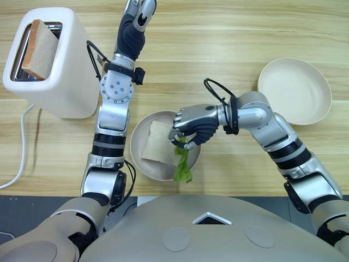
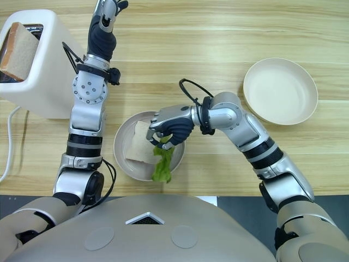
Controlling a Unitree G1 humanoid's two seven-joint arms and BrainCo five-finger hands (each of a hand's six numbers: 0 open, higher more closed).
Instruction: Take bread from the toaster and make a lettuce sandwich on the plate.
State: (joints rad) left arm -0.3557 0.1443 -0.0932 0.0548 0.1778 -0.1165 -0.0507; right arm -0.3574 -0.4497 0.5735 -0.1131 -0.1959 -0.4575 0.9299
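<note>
Right hand (image 1: 195, 126) clenching crinkly green lettuce leaf (image 1: 183, 166), dangling across square bread slice (image 1: 158, 143) edge on round beige plate (image 1: 137, 144), by wooden tabletop (image 1: 218, 33) near edge.

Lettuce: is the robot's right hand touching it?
Touching. The left eye view shows the right hand curled round the top of the lettuce, which dangles from it over the plate.
</note>
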